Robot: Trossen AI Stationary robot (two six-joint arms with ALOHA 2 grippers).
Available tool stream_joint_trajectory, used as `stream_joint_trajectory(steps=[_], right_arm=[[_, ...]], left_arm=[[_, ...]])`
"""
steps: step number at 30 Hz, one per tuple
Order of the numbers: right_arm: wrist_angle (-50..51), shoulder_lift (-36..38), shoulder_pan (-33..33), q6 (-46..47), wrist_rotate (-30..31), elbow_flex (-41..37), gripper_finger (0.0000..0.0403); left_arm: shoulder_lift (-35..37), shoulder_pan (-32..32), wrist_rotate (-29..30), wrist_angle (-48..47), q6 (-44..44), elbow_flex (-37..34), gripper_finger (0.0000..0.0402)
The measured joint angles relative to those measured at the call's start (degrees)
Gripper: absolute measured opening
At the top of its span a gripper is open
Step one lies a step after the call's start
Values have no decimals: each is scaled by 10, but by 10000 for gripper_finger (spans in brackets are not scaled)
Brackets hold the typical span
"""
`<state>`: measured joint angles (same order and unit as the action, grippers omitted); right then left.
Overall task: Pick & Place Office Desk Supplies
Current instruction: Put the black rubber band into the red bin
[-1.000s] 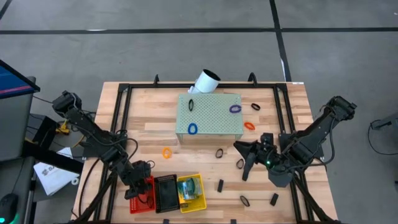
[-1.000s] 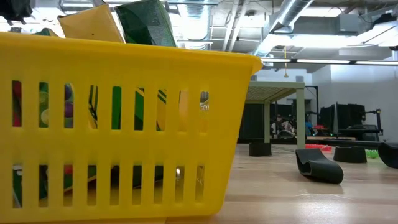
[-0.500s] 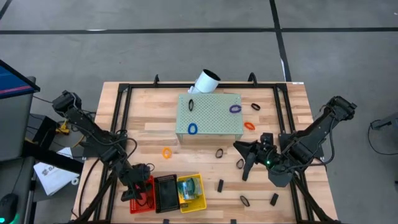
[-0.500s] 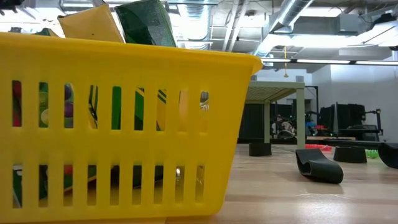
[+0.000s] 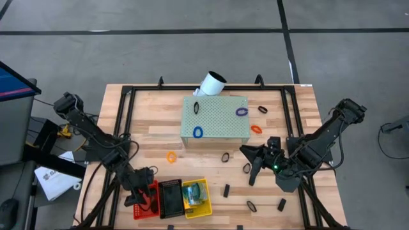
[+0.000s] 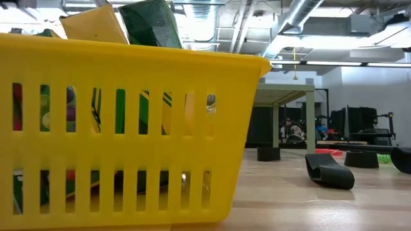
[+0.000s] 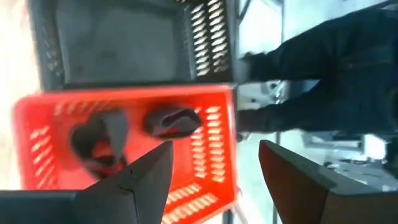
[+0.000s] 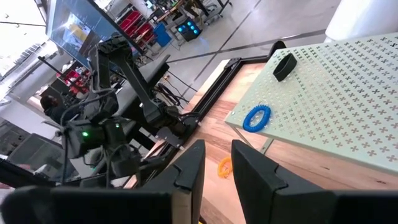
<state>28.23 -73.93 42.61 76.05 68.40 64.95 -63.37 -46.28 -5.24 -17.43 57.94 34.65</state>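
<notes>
a: why is my left gripper [image 7: 214,171] over the red basket [image 5: 146,203]?

b: i hold it there, jaws parted and empty; dark clips [image 7: 171,121] lie inside.

a: the rest?

b: crayon boxes [image 6: 151,22] fill the yellow basket [image 5: 198,198]; loops [image 5: 171,156] remain scattered. my right gripper [image 5: 250,165] waits, nearly closed, holding nothing.

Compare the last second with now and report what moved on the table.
Almost nothing. The left gripper shifted slightly outward over the red basket, from its inner part toward its left rim; its fingers stand apart, holding nothing visible. The right gripper, the loops, clips, yellow basket and black basket stayed put.
</notes>
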Motion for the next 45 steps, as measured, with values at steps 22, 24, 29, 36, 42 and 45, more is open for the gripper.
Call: stream_joint_trajectory(steps=[22,24,29,36,42,45], right_arm=[[2,0,0,0,3,0,77],[3,0,0,0,3,0,77],[4,0,0,0,4,0,77],[14,0,0,0,4,0,77],[19,0,0,0,4,0,77],[23,0,0,0,2,0,77]], left_arm=[[41,294,143,103,-269,70,235],[18,349,143,106,-324,110,247],[-60,463,143,81,-412,231,276],[-201,569,145,-94,-442,435,294],[-282,602,235,-170,-417,527,294],[-304,619,244,-185,-347,535,294]])
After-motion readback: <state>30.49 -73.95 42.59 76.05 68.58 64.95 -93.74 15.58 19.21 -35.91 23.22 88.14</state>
